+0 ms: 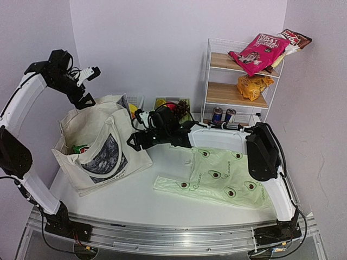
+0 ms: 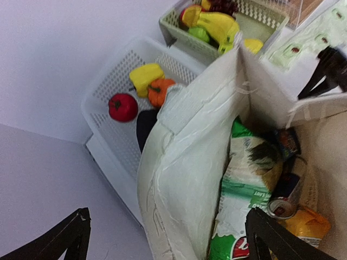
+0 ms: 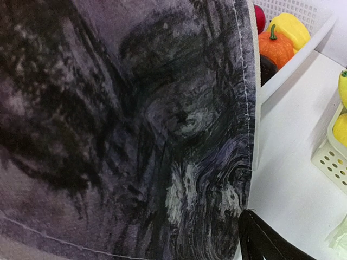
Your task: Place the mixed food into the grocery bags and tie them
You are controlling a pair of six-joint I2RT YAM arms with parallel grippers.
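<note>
While tote point(image 1: 76, 130) gapes upward, packet point(image 2: 238, 184) upright inside

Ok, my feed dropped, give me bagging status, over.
Left tool open above tote mouth. Right tool open, close against tote's printed side. Snack packet and can in tote; avocado bag lying flat. No obstruction seen.
</note>
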